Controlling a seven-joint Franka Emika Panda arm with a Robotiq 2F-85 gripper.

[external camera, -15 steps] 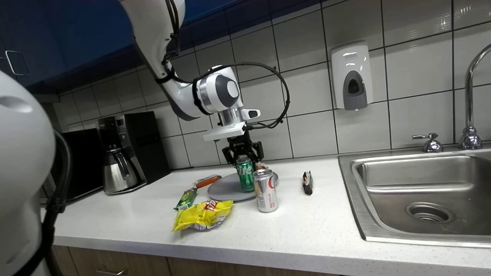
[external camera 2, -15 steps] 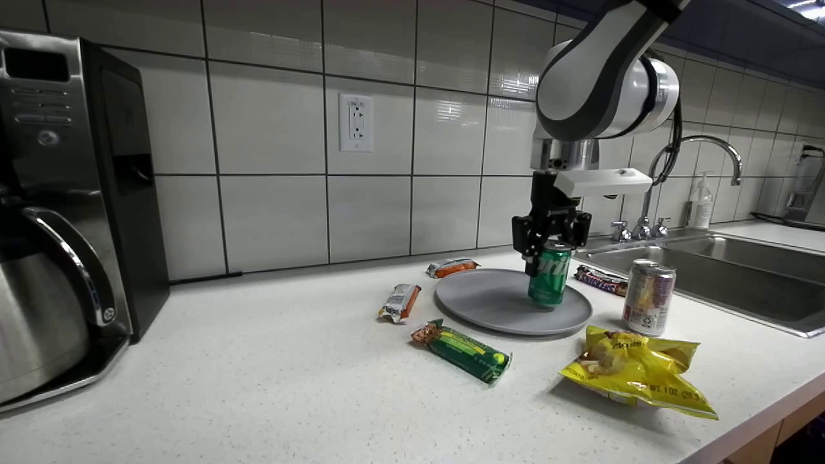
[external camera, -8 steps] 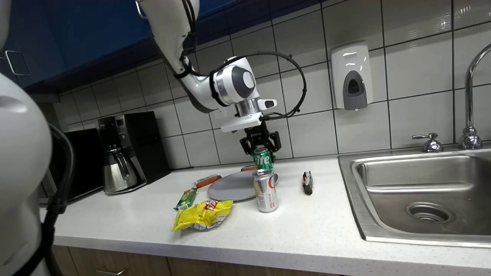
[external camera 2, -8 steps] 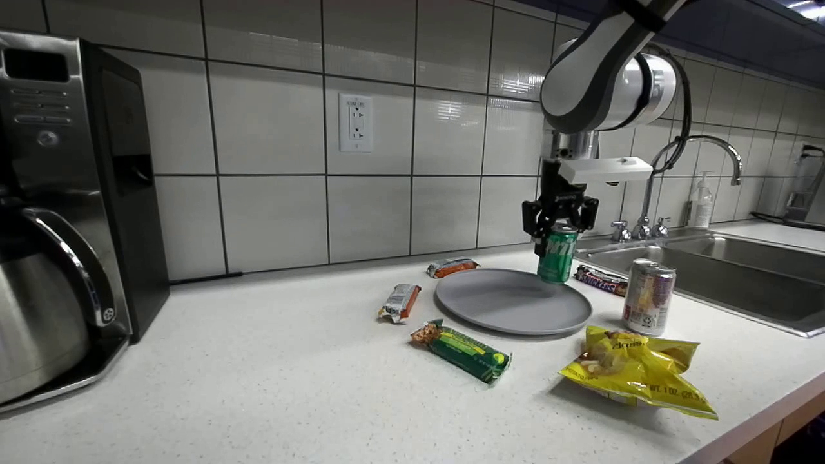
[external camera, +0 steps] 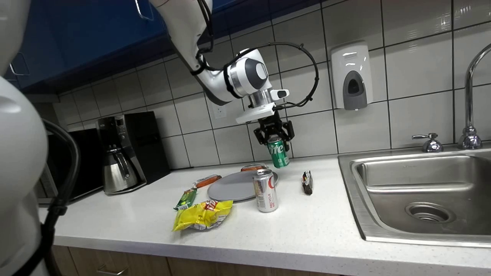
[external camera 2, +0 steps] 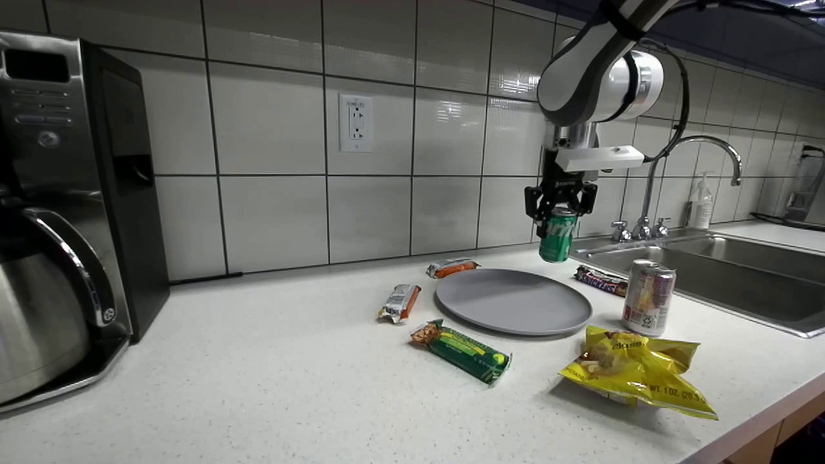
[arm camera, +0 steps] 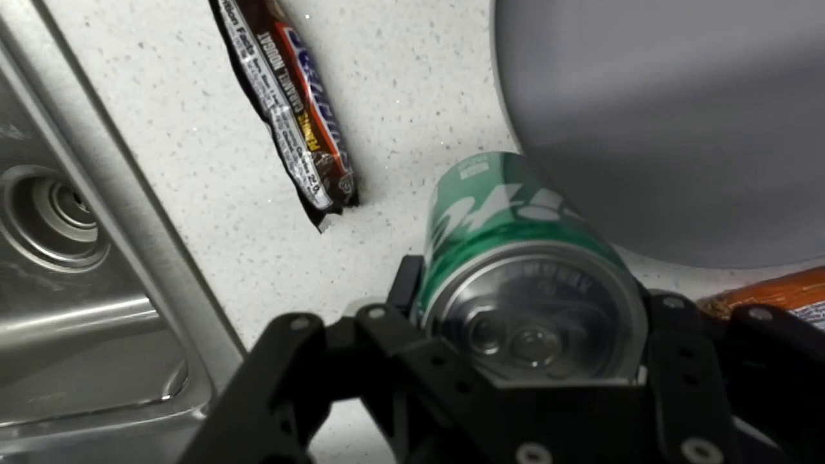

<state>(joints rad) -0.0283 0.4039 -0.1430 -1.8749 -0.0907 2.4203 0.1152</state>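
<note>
A green soda can [external camera: 279, 156] hangs in the air, its top held by my black gripper [external camera: 277, 142]. In the wrist view the fingers [arm camera: 405, 283] press on both sides of the green can [arm camera: 509, 200], and its silver lid faces the camera. The can tilts slightly in an exterior view [external camera 2: 557, 241]. It is off the counter, beyond the rim of the round grey plate [external camera 2: 509, 299]. A Snickers bar [arm camera: 290, 109] lies on the counter between the can and the sink. The far finger is partly hidden behind the can in the wrist view.
A silver can [external camera: 265, 191] stands upright at the plate's front edge. Near it lie a yellow chip bag [external camera 2: 635, 370], a green-wrapped bar [external camera 2: 467, 351] and two orange-and-silver packets [external camera 2: 452, 267]. The steel sink [external camera: 358, 207] and a coffee maker [external camera: 130, 149] flank the counter.
The gripper has lifted the green can from over the plate and carried it upward and toward the sink side. The grip has stayed the same; the other items have not moved.
</note>
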